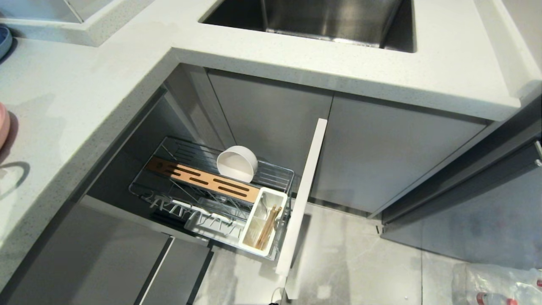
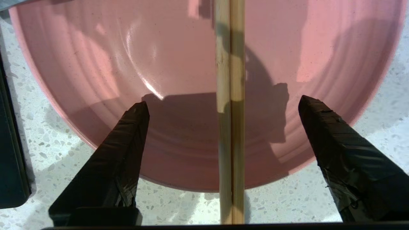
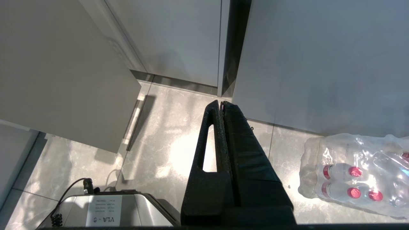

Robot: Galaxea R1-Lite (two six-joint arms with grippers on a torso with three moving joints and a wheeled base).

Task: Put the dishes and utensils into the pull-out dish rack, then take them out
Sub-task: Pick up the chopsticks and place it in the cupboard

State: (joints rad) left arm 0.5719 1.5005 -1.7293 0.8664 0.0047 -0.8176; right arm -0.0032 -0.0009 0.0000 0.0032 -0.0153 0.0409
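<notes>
The pale-pink plate (image 2: 179,64) lies on the speckled counter, and only its rim (image 1: 3,125) shows at the left edge of the head view. A pair of wooden chopsticks (image 2: 230,143) rests across it. My left gripper (image 2: 223,102) hangs open just above them, with a finger well clear on either side and nothing held. The pull-out dish rack (image 1: 139,186) stands drawn out below the counter. A white bowl (image 1: 237,166) sits tilted on its wires. More wooden sticks (image 1: 267,231) stand in the white caddy (image 1: 273,192). My right gripper (image 3: 221,103) is shut and empty, low over the floor.
The rack's tall front panel (image 1: 307,186) juts out over the floor. A brown slotted insert (image 1: 203,180) spans the basket. A steel sink (image 1: 322,17) is set into the counter behind. A blue-grey plate (image 1: 3,40) lies at the far left. A shrink-wrapped bottle pack (image 3: 358,172) sits on the floor.
</notes>
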